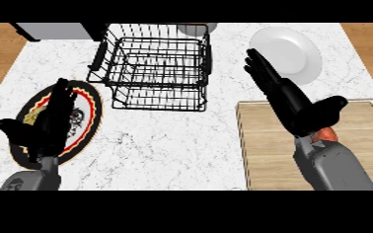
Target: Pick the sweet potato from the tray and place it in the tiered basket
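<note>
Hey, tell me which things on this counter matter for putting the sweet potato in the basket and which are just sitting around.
Job:
orange sweet potato, mostly hidden under the right robot hand
light wooden tray
black wire tiered basket

Lying about:
round white plate
black, red and gold patterned plate, under the left robot hand
grey appliance

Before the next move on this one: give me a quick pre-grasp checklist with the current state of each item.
1. Sweet potato on the wooden tray: ok, though mostly hidden under the right robot hand.
2. Right robot hand open for grasping: ok, fingers straight.
3. Sweet potato grasped: not ok, no fingers around it.
4. Tiered basket upright: ok.
5. Left robot hand out of the way: ok, open over the patterned plate.
6. Potato's orientation: cannot tell.
</note>
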Robot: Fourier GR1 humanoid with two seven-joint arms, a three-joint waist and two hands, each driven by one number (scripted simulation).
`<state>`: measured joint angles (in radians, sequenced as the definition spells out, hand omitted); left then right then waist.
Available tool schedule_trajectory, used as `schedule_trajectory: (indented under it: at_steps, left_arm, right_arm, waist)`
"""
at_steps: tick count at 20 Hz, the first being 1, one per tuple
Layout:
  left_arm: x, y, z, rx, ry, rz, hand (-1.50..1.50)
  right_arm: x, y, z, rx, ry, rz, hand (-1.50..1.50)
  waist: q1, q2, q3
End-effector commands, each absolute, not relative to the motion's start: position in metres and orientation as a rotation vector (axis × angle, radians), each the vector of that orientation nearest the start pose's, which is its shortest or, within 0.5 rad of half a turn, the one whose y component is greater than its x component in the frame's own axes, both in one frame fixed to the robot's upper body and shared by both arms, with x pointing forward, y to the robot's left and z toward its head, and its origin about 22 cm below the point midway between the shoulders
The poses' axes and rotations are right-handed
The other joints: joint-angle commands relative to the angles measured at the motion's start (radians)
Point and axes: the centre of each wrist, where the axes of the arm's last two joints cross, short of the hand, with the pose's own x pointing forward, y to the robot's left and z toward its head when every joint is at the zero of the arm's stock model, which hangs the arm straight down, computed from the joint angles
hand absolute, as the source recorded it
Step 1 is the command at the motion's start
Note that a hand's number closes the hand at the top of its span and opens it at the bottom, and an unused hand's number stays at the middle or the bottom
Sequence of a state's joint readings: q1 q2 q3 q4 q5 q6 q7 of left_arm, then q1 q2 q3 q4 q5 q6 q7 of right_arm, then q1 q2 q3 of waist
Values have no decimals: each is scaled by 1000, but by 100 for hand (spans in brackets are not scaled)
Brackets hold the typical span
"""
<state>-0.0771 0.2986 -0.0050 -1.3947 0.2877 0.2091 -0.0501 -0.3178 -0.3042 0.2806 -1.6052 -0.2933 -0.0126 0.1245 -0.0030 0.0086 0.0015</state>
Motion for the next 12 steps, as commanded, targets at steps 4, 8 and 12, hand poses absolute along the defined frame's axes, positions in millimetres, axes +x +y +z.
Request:
schedule_trajectory:
  at_steps: [4,8,12]
  left_arm:
    - [262,272,1,78,-1569,-76,0]
    - [261,238,-12,-43,-1548,-208,0]
    - [273,232,-12,-69,-1526,-212,0]
  right_arm:
    - [298,-268,61,285,-1562,-155,-150]
    - [306,-296,33,129,-1339,-392,-150]
    - [311,-310,29,221,-1529,-596,-150]
  waist:
    - [-25,-3,2]
    - [-14,3,0]
    - [-4,-2,0]
